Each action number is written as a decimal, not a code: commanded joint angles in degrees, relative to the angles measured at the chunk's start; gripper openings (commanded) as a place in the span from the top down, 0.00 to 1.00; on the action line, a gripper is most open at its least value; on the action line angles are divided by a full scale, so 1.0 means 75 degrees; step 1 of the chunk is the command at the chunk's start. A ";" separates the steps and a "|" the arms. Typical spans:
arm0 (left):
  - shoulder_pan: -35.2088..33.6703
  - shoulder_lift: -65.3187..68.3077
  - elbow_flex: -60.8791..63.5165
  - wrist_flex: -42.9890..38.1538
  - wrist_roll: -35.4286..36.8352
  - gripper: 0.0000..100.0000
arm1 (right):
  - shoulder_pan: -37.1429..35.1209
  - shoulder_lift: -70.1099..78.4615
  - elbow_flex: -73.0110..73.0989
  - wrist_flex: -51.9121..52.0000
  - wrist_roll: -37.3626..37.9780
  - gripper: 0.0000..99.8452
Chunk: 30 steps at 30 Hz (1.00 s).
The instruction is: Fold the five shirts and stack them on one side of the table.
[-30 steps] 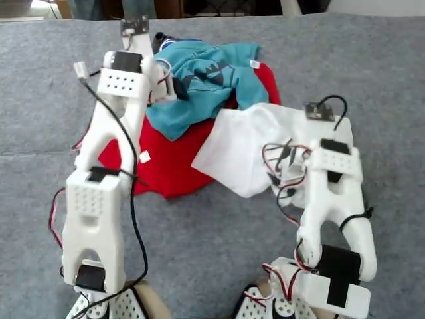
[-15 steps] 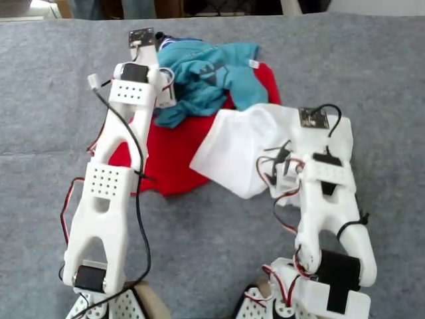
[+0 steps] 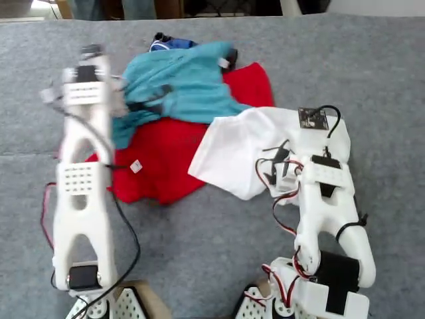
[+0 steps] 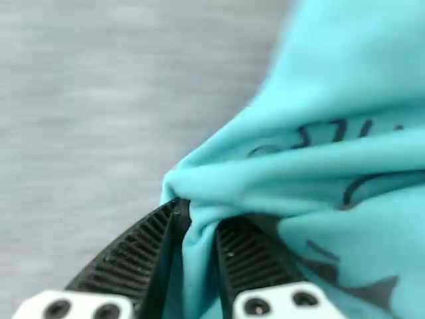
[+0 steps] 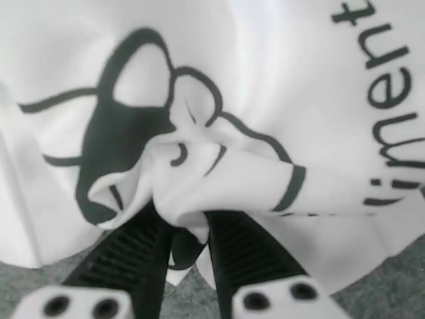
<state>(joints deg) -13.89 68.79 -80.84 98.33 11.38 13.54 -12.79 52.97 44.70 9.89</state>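
Observation:
A teal shirt [image 3: 179,86] lies stretched over a red shirt [image 3: 166,153] at the table's back middle. My left gripper [image 4: 196,222] is shut on a pinched fold of the teal shirt [image 4: 332,153], and the left arm [image 3: 83,133] stands at the shirt's left end. A white shirt [image 3: 242,149] with black print lies to the right, overlapping the red one. My right gripper [image 5: 186,229] is shut on a bunched fold of the white shirt [image 5: 219,100]; the right arm [image 3: 325,193] covers that shirt's right part. A dark blue garment [image 3: 169,44] peeks out behind the teal shirt.
Grey felt-like cloth [image 3: 372,80] covers the table, with bare room at the far right, far left and front middle. Both arm bases stand at the front edge.
The left arm has swung left with the teal shirt in its gripper, drawing the shirt out wider over the red one. The right arm has barely moved.

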 commanded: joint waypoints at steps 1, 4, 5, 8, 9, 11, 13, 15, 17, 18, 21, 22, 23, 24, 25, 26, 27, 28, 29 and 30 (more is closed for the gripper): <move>-0.1190 -0.0176 -0.1143 0.0340 -0.0469 0.97 | -0.0047 -0.0029 0.0041 -0.0176 0.0000 0.98; -0.1905 -0.0363 -0.1682 0.0340 -0.0844 0.97 | -0.0035 -0.0053 0.0041 -0.0176 0.0000 0.98; -0.2139 -0.0469 -0.1729 0.0340 -0.0985 0.97 | -0.0035 -0.0064 0.0041 -0.0176 0.0000 0.98; -0.2807 -0.0891 -0.1741 0.0340 -0.1336 0.97 | -0.0035 -0.0064 0.0041 -0.0176 -0.0141 0.98; -0.3065 -0.1055 -0.1752 0.0340 -0.1465 0.97 | -0.0023 -0.0064 0.0041 -0.0176 -0.0258 0.98; -0.3534 -0.1407 -0.1776 0.0340 -0.1582 0.97 | -0.0023 -0.0064 0.0029 -0.0176 -0.0305 0.98; -0.3886 -0.1735 -0.1776 0.0340 -0.1664 0.97 | -0.0023 -0.0064 0.0029 -0.0176 -0.0305 0.98; -0.4132 -0.1993 -0.1752 0.0340 -0.1676 0.97 | -0.0023 -0.0064 0.0029 -0.0176 -0.0305 0.98; -0.4331 -0.2215 -0.1799 0.0305 -0.1664 0.97 | -0.0023 -0.0053 0.0018 -0.0176 -0.0293 0.98; -0.4437 -0.2344 -0.1834 0.0281 -0.1641 0.97 | -0.0023 -0.0053 0.0018 -0.0176 -0.0293 0.98; -0.4659 -0.2813 -0.1963 0.0223 -0.1629 0.97 | -0.0023 -0.0041 0.0018 -0.0176 -0.0293 0.98; -0.4695 -0.2930 -0.1963 0.0164 -0.1629 0.97 | -0.0023 -0.0041 0.0018 -0.0176 -0.0293 0.98; -0.4730 -0.3036 -0.1963 0.0105 -0.1629 0.97 | -0.0023 -0.0041 0.0018 -0.0176 -0.0293 0.98; -0.4765 -0.3165 -0.1963 0.0070 -0.1629 0.97 | -0.0023 -0.0029 0.0006 -0.0176 -0.0293 0.98; -0.4847 -0.3270 -0.1963 -0.0047 -0.1594 0.97 | -0.0023 -0.0029 0.0006 -0.0176 -0.0293 0.98; -0.4905 -0.3388 -0.1963 -0.0129 -0.1442 0.97 | -0.0023 -0.0029 0.0006 -0.0176 -0.0293 0.98; -0.4964 -0.3516 -0.1963 -0.0223 -0.1325 0.97 | -0.0035 -0.0029 0.0006 -0.0176 -0.0293 0.98; -0.5070 -0.3634 -0.1963 -0.0340 -0.1207 0.97 | -0.0035 -0.0029 0.0006 -0.0176 -0.0293 0.98; -0.5140 -0.3751 -0.1963 -0.0399 -0.1125 0.97 | -0.0035 -0.0029 0.0006 -0.0176 -0.0293 0.98; -0.5199 -0.3856 -0.1963 -0.0422 -0.1090 0.97 | -0.0035 -0.0029 0.0006 -0.0176 -0.0293 0.98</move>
<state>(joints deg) -51.25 45.32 -92.53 97.36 1.19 13.54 -12.79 52.97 44.70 8.22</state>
